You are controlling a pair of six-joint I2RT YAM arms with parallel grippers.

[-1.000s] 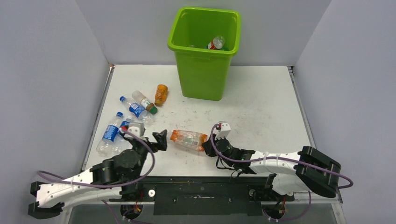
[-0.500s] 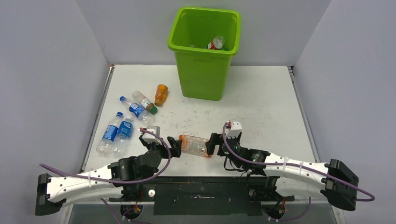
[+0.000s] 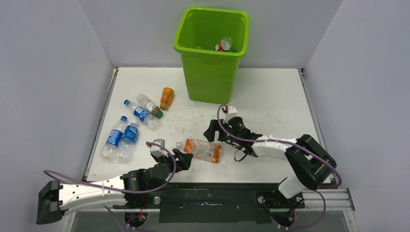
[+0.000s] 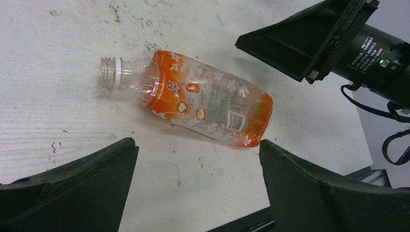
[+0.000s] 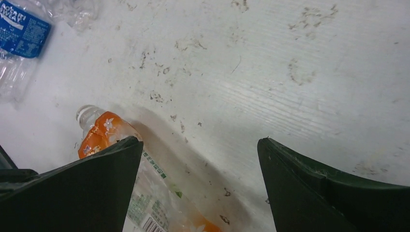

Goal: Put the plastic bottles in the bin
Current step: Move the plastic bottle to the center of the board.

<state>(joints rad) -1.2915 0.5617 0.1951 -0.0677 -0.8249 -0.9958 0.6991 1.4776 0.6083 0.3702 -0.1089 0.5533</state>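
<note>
A crushed clear bottle with an orange label (image 3: 200, 150) lies free on the table, its capless neck pointing left (image 4: 203, 99). My left gripper (image 3: 181, 158) stands open just in front of its left end, nothing between the jaws (image 4: 197, 144). My right gripper (image 3: 216, 131) hovers open just behind the bottle (image 5: 199, 141), with the bottle (image 5: 99, 133) partly hidden under its left finger. The lime-green bin (image 3: 210, 72) stands at the back with a bottle (image 3: 223, 44) inside. Several more bottles lie at the left: an orange one (image 3: 167, 97), a green-capped one (image 3: 150, 105) and blue-labelled ones (image 3: 140, 113).
Two more blue-labelled bottles (image 3: 121, 137) lie near the table's left edge; one blue label (image 5: 21, 29) shows in the right wrist view. Grey walls close in three sides. The right arm's elbow (image 3: 309, 164) sits at the near right.
My right gripper let go of the orange-labelled bottle, opened and drew back behind it. The bottle now lies loose. My left gripper moved right, up to the bottle.
</note>
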